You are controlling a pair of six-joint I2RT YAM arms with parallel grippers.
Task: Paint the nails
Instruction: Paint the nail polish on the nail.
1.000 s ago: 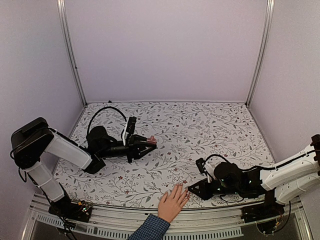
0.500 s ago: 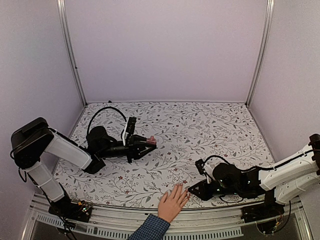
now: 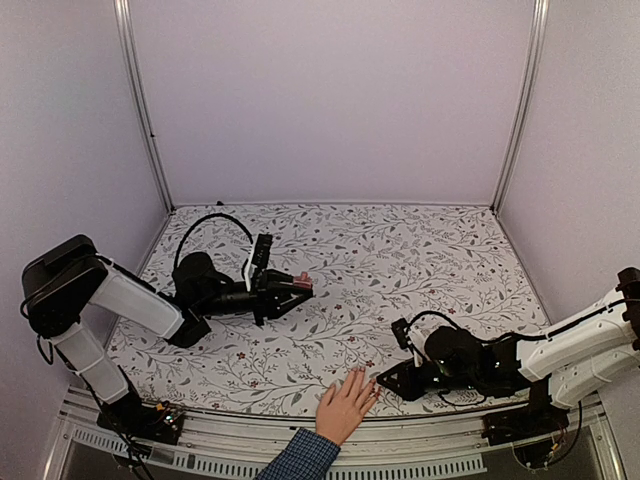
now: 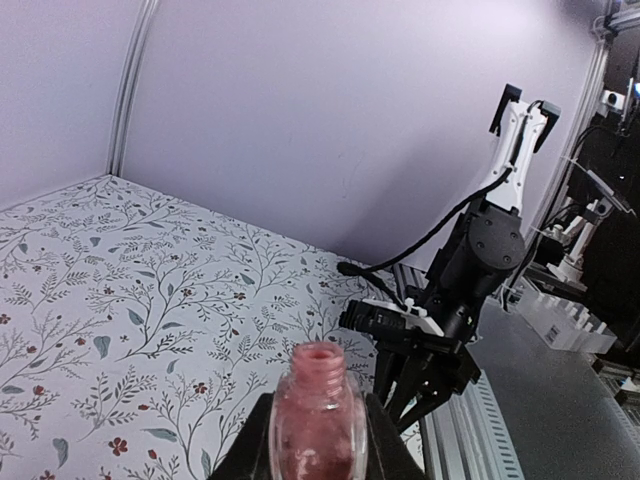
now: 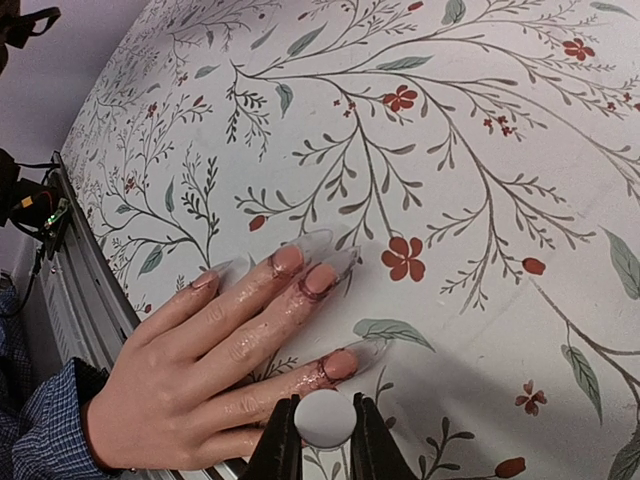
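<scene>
A light-skinned hand (image 5: 190, 365) with a blue checked cuff (image 5: 35, 425) lies flat at the table's near edge, also seen from above as the hand (image 3: 345, 405). Its nails (image 5: 340, 262) are long and clear, with pink polish smeared at their bases. My right gripper (image 5: 323, 412) is shut on a round white cap (image 5: 323, 420), just over the nearest finger behind its nail (image 5: 375, 350). Any brush under the cap is hidden. My left gripper (image 4: 320, 445) is shut on an uncapped pink polish bottle (image 4: 320, 400), held off to the left (image 3: 298, 283).
The floral tablecloth (image 3: 400, 260) covers the table inside white walls. A metal rail (image 5: 85, 290) runs along the near edge beside the hand. The right arm (image 4: 450, 310) shows in the left wrist view beyond the bottle.
The right arm has barely moved. The left arm, the bottle and the hand have stayed put.
</scene>
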